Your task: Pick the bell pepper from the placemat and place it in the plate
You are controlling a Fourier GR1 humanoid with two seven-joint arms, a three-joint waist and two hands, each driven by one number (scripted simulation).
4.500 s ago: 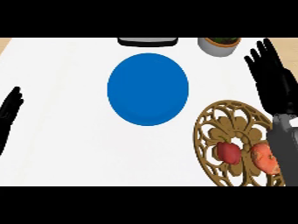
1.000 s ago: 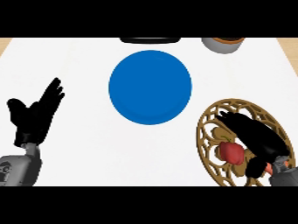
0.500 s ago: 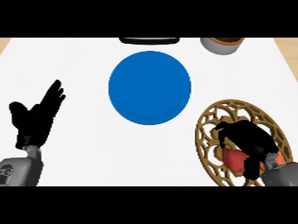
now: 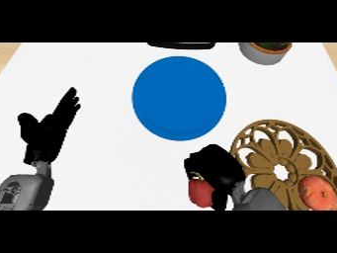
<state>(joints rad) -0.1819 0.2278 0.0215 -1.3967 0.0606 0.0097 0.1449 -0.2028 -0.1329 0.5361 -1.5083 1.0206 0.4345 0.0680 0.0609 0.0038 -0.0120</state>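
1. Head view, right hand (image 4: 216, 168): fingers curled round the red bell pepper (image 4: 199, 192), which shows below and left of the palm. Half a second ago this hand was over the placemat with the pepper under it; now hand and pepper are off the placemat's left rim, over the white counter (image 4: 98, 89).

2. Bell pepper: held in the right hand, just beside the left edge of the placemat (image 4: 287, 160) and near the lower rim of the blue plate (image 4: 179, 98), not yet over it. Whether it hangs clear of the counter cannot be told.

3. Placemat: brown openwork round mat, right of the pepper. An orange-red fruit (image 4: 316, 191) lies on the mat's lower right part, well apart from the hand.

4. Blue plate: up and left of the placemat, nothing on it.

5. Left hand (image 4: 48, 129): far left of the placemat, fingers straight and pointing up, holding nothing, resting.

6. Grey bowl (image 4: 266, 51) and dark object (image 4: 183, 45): along the far edge, beyond the plate.

7. Assessment: pick appears done; carry under way. Remaining: move up and slightly left until over the plate, then release.
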